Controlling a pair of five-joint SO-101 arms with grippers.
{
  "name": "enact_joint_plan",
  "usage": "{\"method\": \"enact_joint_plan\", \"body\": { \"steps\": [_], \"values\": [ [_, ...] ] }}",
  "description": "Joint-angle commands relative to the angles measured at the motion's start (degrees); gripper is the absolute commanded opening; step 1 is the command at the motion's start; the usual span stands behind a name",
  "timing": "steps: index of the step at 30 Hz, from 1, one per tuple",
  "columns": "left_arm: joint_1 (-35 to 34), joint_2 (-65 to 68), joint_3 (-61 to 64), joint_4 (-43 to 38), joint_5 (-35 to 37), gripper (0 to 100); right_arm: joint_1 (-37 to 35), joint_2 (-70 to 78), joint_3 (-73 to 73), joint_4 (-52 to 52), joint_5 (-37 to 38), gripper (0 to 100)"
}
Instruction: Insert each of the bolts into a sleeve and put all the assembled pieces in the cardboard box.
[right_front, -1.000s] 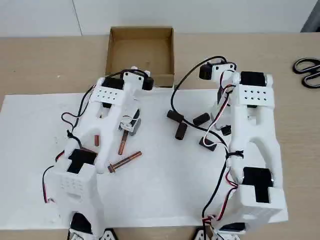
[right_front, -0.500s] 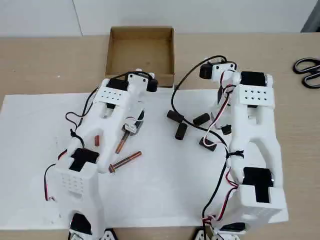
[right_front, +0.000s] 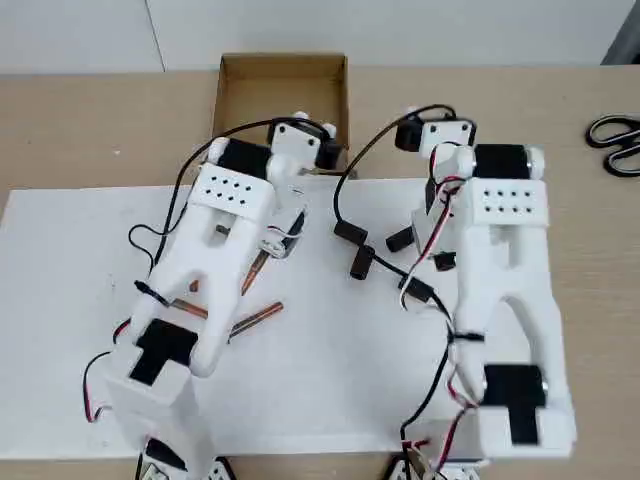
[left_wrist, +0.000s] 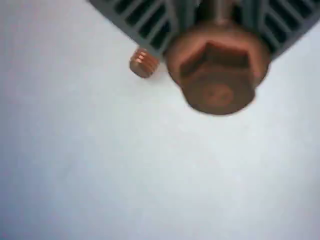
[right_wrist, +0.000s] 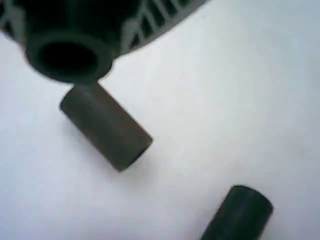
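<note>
Left gripper: jaws clamped on the copper-coloured hex-head metal bolt, with the head facing the wrist camera.
Right gripper: jaws clamped on a black cylindrical sleeve, with the bore open toward the wrist camera.
Separation: bolt and held sleeve are well apart, with loose black sleeves on the white paper sheet between the arms.
Alignment required: the bolt's long axis in line with the bore, threaded end leading.
Brown cardboard box: nearer the left arm.

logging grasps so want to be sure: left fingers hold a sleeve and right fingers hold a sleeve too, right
Not quite. The left fingers hold a copper bolt, not a sleeve; the left wrist view shows its hex head. The right fingers do hold a sleeve.
</note>
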Motion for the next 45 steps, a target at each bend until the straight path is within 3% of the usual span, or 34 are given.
{"method": "enact_joint_plan", "body": {
  "steps": [1, 9, 15, 20, 32, 38, 45],
  "values": [
    [0.44, -8.18, -2.59, 2.55, 2.55, 1, -0.13, -10.95, -0.88, 0.66, -0.88, 0.2],
    [-0.53, -24.53, -1.45, -0.53, 5.89, 1, -0.66, -29.32, 11.08, -0.4, -1.41, 0.2],
    [-0.53, -35.6, 8.92, -4.92, 18.37, 1, -0.66, -43.65, 23.82, -4.35, -1.49, 0.2],
    [-0.26, -46.95, 24.31, -14.51, 30.59, 1, -0.84, -57.1, 36.48, -12.79, -1.49, 0.2],
    [-0.35, -72.26, 60.88, -47.03, 38.68, 1, -17.89, -83.91, 63.3, -27.47, -7.91, 0.2],
    [-0.18, -81.32, 69.14, -52.66, 44.48, 1, -23.87, -88.57, 73.23, -32.31, -7.91, 0.2],
    [-0.09, -89.23, 73.54, -56.79, 44.92, 1, -30.55, -89.36, 78.59, -33.8, -7.82, 0.2]
  ]
}}
